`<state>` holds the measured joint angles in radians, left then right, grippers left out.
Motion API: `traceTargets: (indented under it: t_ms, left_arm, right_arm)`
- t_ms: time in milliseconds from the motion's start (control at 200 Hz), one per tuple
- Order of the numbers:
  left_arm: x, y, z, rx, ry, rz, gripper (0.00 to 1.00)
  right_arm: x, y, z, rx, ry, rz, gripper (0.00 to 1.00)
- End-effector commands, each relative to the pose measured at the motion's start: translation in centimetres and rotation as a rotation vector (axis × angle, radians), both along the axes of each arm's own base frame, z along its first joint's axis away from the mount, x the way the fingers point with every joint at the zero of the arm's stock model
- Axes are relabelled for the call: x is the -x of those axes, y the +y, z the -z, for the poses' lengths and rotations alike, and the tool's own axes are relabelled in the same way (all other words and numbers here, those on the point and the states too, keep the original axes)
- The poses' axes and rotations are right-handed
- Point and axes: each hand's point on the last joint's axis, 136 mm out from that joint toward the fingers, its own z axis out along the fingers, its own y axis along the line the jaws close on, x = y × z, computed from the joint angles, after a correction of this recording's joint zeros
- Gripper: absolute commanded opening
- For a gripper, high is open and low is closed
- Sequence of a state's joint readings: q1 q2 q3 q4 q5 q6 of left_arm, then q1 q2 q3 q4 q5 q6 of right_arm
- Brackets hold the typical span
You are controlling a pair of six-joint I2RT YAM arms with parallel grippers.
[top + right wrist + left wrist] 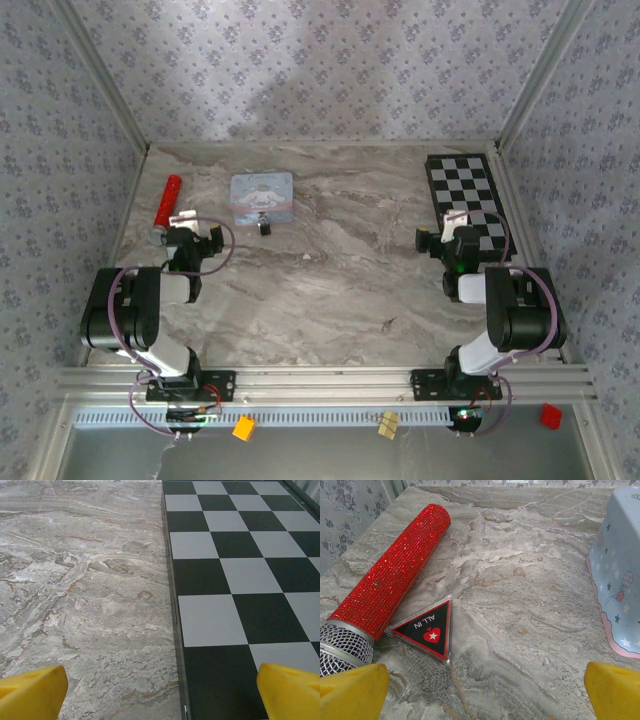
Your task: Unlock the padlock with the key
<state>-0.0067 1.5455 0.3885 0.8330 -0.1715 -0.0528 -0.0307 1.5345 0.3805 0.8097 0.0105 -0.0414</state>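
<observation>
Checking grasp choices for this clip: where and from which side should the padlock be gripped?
Likely the padlock by its dark body, from straight above, jaws closing across its left and right sides: it sits low just in front of the pale blue tin, which blocks the far side.

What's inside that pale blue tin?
Its contents are hidden: the pale blue square tin is closed, showing just its printed top. A small dark padlock hangs from the clasp on its near side.
</observation>
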Motion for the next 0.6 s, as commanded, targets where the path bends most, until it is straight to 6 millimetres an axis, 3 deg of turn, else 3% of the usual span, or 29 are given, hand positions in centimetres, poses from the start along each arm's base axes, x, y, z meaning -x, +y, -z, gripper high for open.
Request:
traceTargets:
  t_ms: [0, 440, 595]
  left_arm:
    - [-0.4, 0.0, -1.0, -0.002, -0.027, 0.005, 1.00]
    - [-0.4, 0.1, -1.0, -0.002, -0.027, 0.004, 1.00]
    - [-0.1, -1.0, -1.7, -0.039, -0.040, 0.037, 1.00]
  right_arm:
    - [-0.4, -0.1, -0.9, -0.010, -0.023, 0.004, 0.99]
    - [-0.4, -0.1, -0.9, -0.009, -0.024, 0.003, 0.99]
    - [-0.4, 0.4, -1.3, 0.016, -0.035, -0.012, 0.99]
